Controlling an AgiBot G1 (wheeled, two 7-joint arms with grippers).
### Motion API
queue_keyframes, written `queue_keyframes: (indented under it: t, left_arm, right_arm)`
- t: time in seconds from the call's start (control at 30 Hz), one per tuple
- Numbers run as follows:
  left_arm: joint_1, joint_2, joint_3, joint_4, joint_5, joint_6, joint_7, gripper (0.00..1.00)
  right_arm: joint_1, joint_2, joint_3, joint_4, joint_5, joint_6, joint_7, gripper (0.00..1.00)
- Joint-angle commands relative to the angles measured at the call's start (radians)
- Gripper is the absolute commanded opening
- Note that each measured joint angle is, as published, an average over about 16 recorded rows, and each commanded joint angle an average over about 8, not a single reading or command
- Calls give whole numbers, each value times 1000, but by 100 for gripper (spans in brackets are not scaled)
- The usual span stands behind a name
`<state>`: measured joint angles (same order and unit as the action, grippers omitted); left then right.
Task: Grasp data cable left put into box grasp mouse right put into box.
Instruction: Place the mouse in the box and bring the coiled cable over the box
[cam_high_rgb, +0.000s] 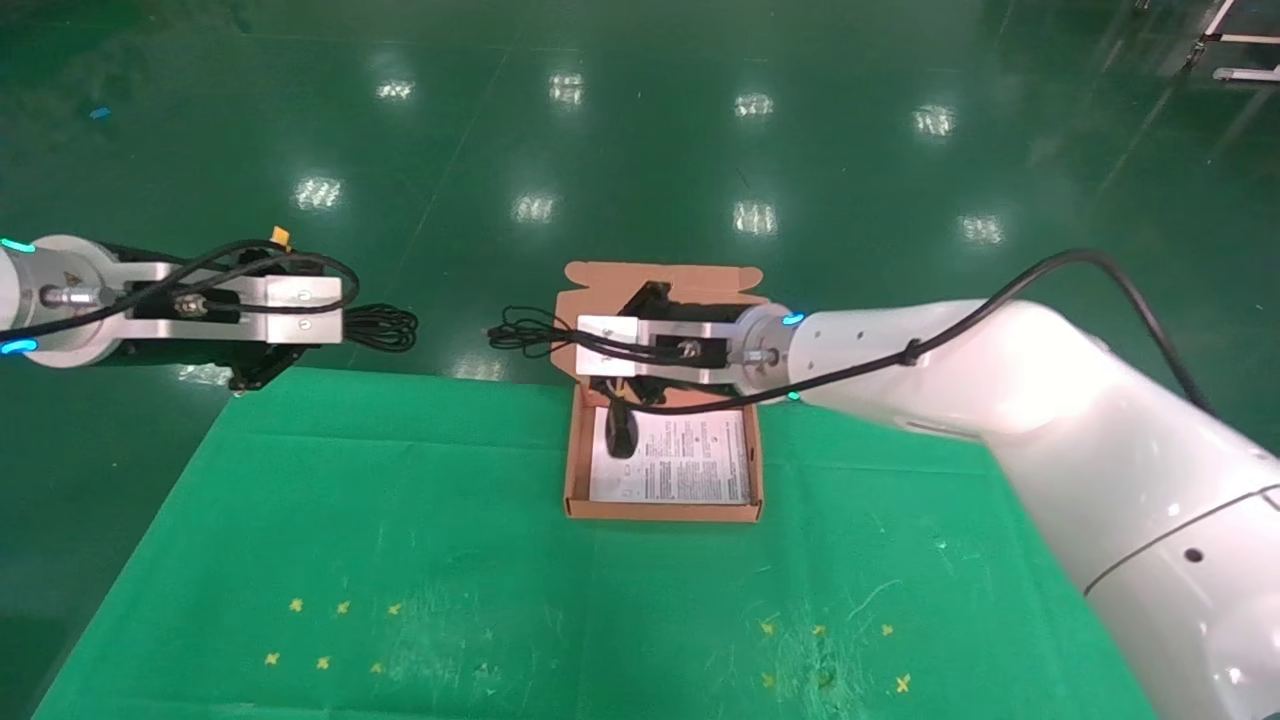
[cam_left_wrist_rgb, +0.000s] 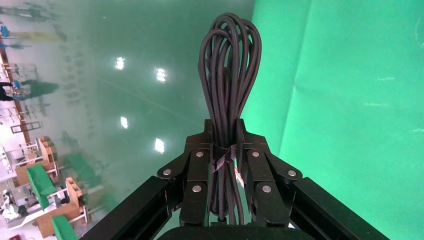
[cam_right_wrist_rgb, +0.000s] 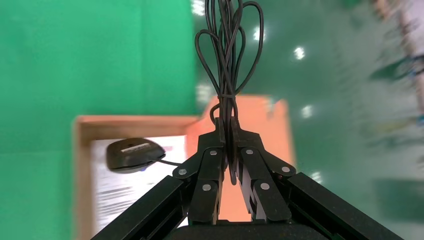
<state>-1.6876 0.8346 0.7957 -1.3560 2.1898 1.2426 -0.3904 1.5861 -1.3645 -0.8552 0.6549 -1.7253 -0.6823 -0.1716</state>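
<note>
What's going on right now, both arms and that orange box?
Left tool shut on data cable, held off the table's far left edge. Right tool shut on mouse cord above box; mouse hanging into it. Nothing blocking.

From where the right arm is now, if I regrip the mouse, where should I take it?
By its body, I'd say, not the cord. The mouse hangs above the printed sheet in the box, near the left wall. Come straight down from above, jaws across its narrow width. The right gripper holds only the bunched cord; the left gripper holds the data cable.
</note>
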Motion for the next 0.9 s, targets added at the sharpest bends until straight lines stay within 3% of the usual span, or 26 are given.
queue_keyframes:
  t: [0.03,0.3,0.33,0.57,0.6,0.9]
  left_arm:
    - [0,0,0,0,0,0,0,0]
    - [0,0,0,0,0,0,0,0]
    - [0,0,0,0,0,0,0,0]
    - [0,-1,0,0,0,1,0,0]
    - [0,-1,0,0,0,1,0,0]
    - [-1,5,0,10,-4,-2,5,0]
  right_arm:
    - [-7,-1,-21,-6,21,14,21,0]
    - [-16,-1,-113,-85,50,50,147,0]
    - [-14,-1,-124,-94,50,53,160,6]
    - [-5,0,-172,-127,54,69,207,93]
    - [-5,0,-175,-129,54,71,209,100]
    - [-4,9,-177,-118,56,70,208,100]
